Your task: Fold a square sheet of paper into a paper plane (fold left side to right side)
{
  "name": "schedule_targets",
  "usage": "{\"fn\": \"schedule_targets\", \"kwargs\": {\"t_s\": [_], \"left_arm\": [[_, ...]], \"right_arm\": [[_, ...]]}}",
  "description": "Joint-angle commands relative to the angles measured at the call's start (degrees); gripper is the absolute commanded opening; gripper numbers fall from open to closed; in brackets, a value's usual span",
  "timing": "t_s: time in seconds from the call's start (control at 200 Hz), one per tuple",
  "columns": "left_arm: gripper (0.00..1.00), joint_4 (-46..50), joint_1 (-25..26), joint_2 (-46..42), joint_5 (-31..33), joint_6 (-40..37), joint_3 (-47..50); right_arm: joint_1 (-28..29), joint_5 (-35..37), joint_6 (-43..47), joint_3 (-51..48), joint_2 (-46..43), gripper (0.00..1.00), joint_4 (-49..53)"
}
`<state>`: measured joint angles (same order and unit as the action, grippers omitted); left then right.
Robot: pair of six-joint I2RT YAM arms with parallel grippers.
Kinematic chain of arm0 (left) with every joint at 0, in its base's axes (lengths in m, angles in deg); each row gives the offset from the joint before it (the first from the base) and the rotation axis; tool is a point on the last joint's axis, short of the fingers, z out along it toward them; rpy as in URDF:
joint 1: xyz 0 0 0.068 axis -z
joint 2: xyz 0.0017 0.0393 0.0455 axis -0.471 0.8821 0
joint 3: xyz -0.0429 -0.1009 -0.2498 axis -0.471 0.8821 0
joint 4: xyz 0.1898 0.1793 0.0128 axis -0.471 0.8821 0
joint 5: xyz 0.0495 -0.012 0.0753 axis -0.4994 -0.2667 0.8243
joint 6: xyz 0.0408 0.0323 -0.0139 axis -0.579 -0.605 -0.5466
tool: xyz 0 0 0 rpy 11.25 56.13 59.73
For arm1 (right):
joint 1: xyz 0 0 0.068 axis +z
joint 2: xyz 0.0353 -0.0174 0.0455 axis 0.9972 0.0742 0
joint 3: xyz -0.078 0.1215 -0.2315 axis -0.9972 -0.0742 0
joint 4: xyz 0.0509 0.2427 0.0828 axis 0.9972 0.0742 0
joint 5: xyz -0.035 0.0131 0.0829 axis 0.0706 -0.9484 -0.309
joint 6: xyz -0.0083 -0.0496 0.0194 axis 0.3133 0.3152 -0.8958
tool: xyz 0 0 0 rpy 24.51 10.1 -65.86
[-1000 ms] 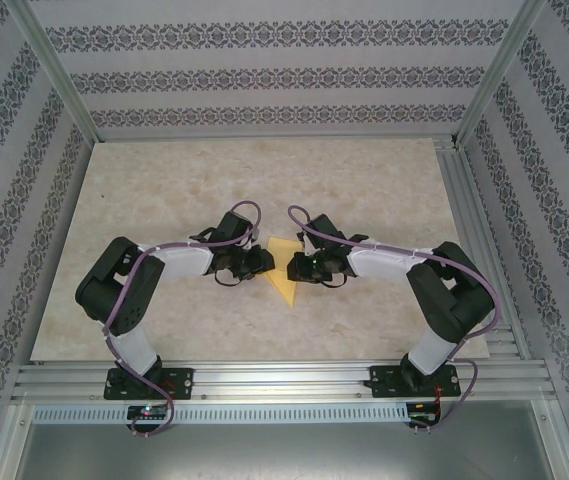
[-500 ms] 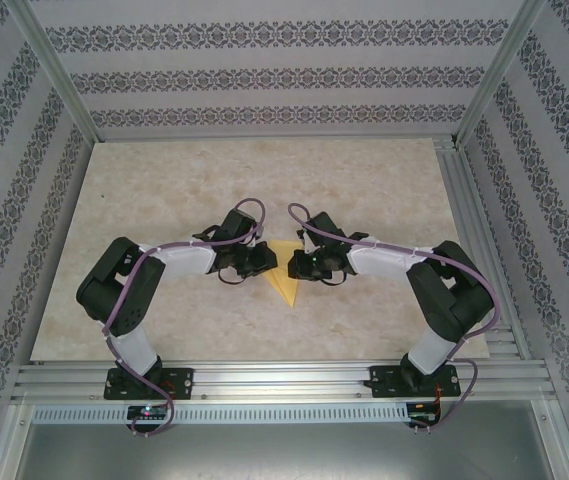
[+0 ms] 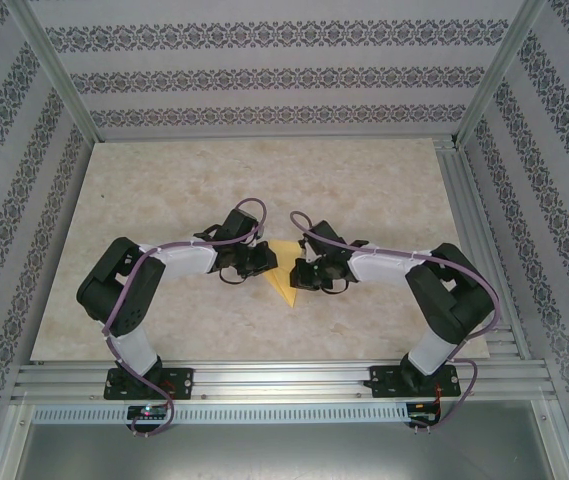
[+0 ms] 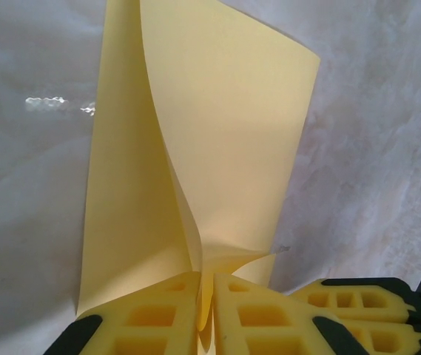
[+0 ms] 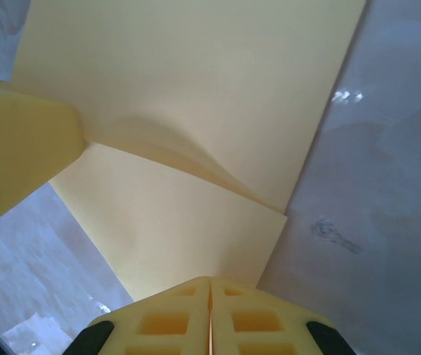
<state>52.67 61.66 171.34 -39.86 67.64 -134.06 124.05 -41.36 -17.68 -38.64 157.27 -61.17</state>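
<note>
Your left jaws and right jaws are both pinched shut on the square sheet of paper (image 3: 284, 280), part-folded between them on the table (image 3: 164, 190). It looks light, floppy and easily creased, so grip its edges near the corners.

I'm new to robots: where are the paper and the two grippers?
square sheet of paper (image 3: 284, 272), top external view, bare middle of the sheet.
left gripper (image 4: 206, 292), left wrist view, between its fingertips.
right gripper (image 5: 210, 288), right wrist view, between its fingertips.

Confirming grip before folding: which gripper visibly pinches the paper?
The left gripper: a paper flap runs between its fingers; on the right gripper they meet flush.
</note>
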Motion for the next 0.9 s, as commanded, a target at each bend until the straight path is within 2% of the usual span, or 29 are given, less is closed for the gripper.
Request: {"fn": "schedule_targets", "kwargs": {"t_s": [0.0,0.465,0.894], "left_arm": [[0.15,1.32,0.96,-1.15,0.86,-0.71,-1.54],[0.15,4.10,1.42,-0.80,1.25,0.20,-4.19],[0.14,5.85,1.86,0.60,1.48,3.59,-5.85]], "right_arm": [[0.82,-0.72,-0.99,0.41,1.45,0.08,-2.42],[0.85,0.80,0.41,1.58,4.00,0.09,-3.54],[1.12,1.94,-0.06,-3.32,-4.28,0.31,-8.41]]}}
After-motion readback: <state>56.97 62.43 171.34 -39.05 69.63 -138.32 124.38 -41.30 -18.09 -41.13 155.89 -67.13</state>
